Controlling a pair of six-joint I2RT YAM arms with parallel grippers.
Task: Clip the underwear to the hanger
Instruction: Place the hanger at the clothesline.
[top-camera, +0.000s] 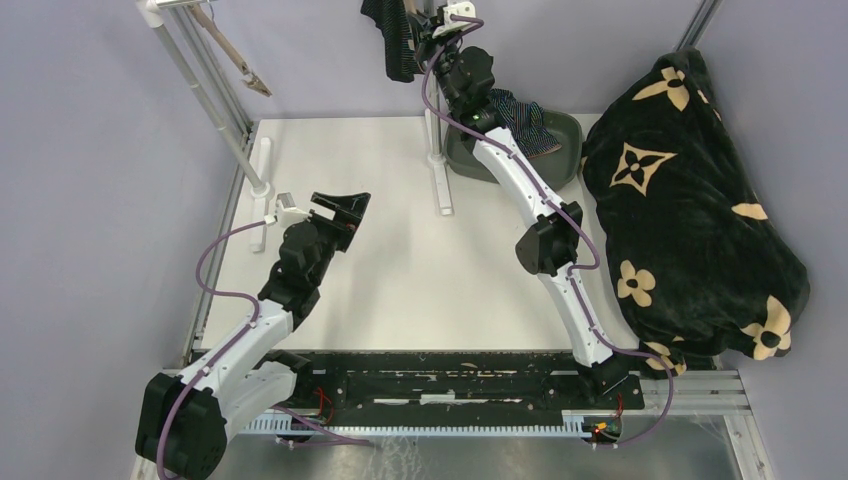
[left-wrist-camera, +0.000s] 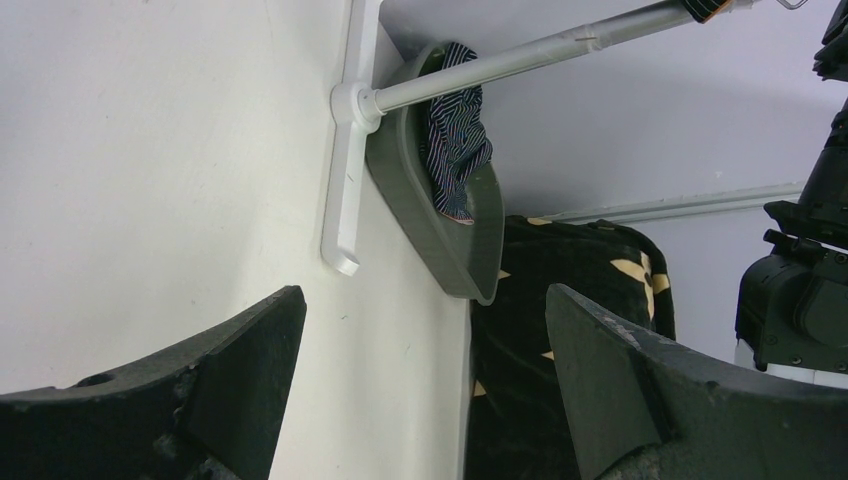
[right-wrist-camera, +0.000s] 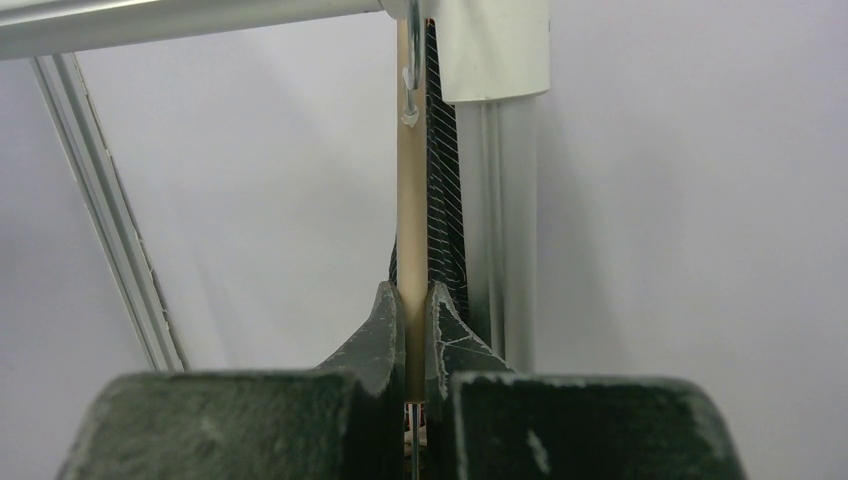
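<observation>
My right gripper is raised to the rail at the back and is shut on the tan bar of the hanger. Black pinstriped underwear hangs just behind that bar. From above, this underwear drapes down left of the right gripper. A second piece, navy striped underwear, lies over the rim of a grey-green basin; the left wrist view also shows the navy underwear. My left gripper hovers open over the white table, far from both, and its jaws hold nothing.
A big black blanket with tan flowers fills the right side. A white rack post and foot stand beside the basin. Another tan hanger hangs on the left rack. The metal rail runs across the top.
</observation>
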